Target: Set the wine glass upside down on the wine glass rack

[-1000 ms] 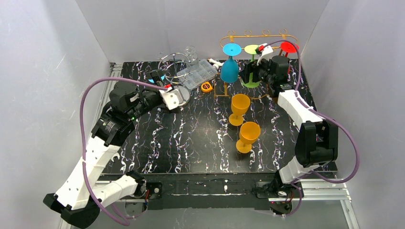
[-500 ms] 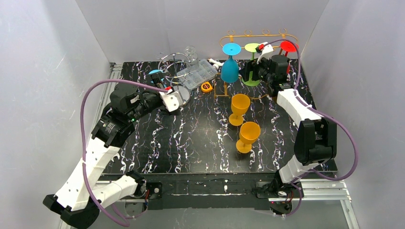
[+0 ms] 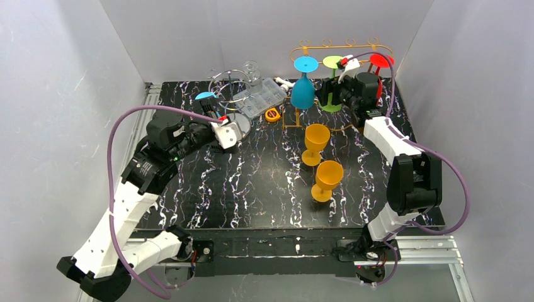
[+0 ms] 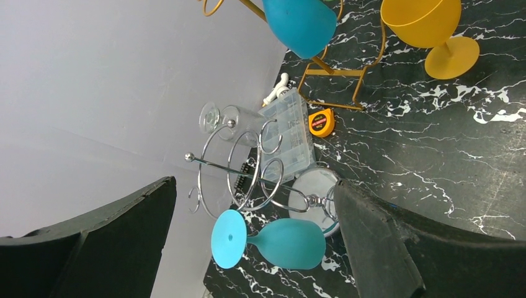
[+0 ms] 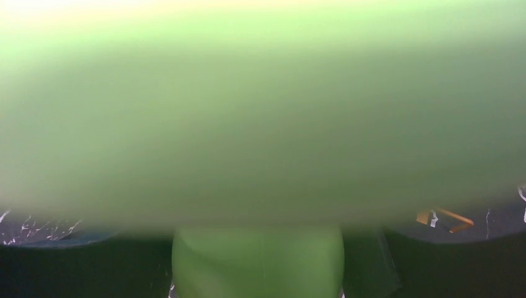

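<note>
At the rack [image 3: 359, 46], right gripper [image 3: 329, 97] is grasping green glass [image 3: 332, 63]; left gripper [image 4: 253, 186] is hovering released above table [image 3: 252, 182].

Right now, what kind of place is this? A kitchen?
Probably a robot test booth, not a kitchen: plain grey walls box in a black marbled table, two white-and-black robot arms are bolted at its near edge, and orange plastic wine glasses stand on it.

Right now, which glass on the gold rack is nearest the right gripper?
The green glass, between the blue glass and red glass; it fills that wrist's view.
</note>
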